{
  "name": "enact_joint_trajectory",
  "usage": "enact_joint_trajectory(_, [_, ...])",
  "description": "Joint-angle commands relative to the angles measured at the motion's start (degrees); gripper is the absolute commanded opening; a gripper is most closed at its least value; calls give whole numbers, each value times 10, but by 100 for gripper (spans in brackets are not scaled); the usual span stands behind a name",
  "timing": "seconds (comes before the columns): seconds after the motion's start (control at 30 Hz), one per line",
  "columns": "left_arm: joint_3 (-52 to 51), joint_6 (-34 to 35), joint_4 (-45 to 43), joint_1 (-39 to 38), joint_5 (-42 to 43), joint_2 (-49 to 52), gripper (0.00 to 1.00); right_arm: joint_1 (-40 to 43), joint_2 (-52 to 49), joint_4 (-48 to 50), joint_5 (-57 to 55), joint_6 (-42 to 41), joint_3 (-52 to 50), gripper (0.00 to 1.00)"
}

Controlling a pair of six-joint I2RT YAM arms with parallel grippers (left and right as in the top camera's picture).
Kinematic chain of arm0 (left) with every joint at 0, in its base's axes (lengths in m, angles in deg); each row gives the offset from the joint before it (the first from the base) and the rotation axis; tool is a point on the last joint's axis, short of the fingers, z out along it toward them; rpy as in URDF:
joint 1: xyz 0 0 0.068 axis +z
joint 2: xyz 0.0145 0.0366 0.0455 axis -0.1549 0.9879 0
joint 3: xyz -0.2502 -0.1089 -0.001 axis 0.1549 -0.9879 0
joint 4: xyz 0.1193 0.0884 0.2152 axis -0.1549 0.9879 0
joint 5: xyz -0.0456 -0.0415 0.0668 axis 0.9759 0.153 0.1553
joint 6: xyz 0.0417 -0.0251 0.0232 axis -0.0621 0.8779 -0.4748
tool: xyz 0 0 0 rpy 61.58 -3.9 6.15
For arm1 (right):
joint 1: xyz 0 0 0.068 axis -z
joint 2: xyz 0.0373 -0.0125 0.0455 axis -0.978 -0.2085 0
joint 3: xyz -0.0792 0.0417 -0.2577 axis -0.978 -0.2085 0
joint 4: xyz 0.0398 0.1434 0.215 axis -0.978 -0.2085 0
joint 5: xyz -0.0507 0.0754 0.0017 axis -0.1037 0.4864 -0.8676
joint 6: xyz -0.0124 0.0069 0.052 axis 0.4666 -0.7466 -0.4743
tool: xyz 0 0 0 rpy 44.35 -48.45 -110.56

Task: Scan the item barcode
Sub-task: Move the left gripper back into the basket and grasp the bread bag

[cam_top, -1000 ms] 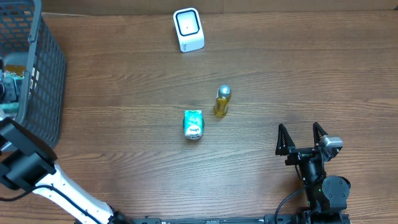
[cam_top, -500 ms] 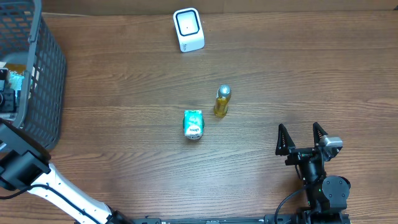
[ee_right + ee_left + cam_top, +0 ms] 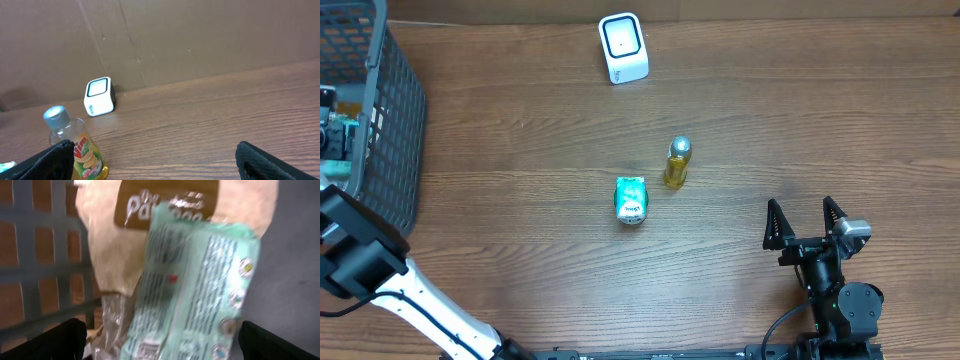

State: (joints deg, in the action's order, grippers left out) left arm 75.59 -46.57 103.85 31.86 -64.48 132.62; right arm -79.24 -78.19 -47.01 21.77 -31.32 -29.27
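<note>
A mint-green packet (image 3: 195, 285), its back crowded with fine print and round symbols, lies tilted against a brown paper bag (image 3: 105, 240) inside the grey basket (image 3: 395, 120) at the desk's (image 3: 770, 110) left edge, the left claw (image 3: 165, 345) spread wide before it, holding nothing. Out on the desk, a silver-capped yellow bottle (image 3: 677, 163) stands just beside a green pack (image 3: 631, 199), the white barcode scanner (image 3: 623, 47) sits at the far edge, and the right claw (image 3: 800, 215) waits wide open and empty near the front.
</note>
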Motion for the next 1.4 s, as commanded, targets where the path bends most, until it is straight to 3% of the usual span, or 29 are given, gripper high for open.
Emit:
enact_joint_trajectory(0.0, [10, 4, -6, -7, -2, 7, 100, -4, 6, 2, 2, 2, -6, 100])
enact_joint_trajectory(0.53, [9, 27, -34, -14, -37, 70, 99, -4, 6, 2, 2, 2, -6, 100])
enact_joint_trajectory(0.73, [9, 63, -50, -18, -189, 89, 100, -4, 6, 2, 2, 2, -6, 100])
enact_joint_trajectory(0.87, [9, 83, -49, -12, -188, 89, 100, -4, 6, 2, 2, 2, -6, 100])
enact_joint_trajectory(1.0, [9, 105, -37, -6, -182, 90, 94, -4, 6, 2, 2, 2, -6, 100])
enact_joint_trajectory(1.13, [9, 129, -23, 3, -156, 95, 99, -4, 6, 2, 2, 2, -6, 100])
enact_joint_trajectory(1.37, [7, 143, 5, 27, -125, 108, 100, -4, 6, 2, 2, 2, -6, 100])
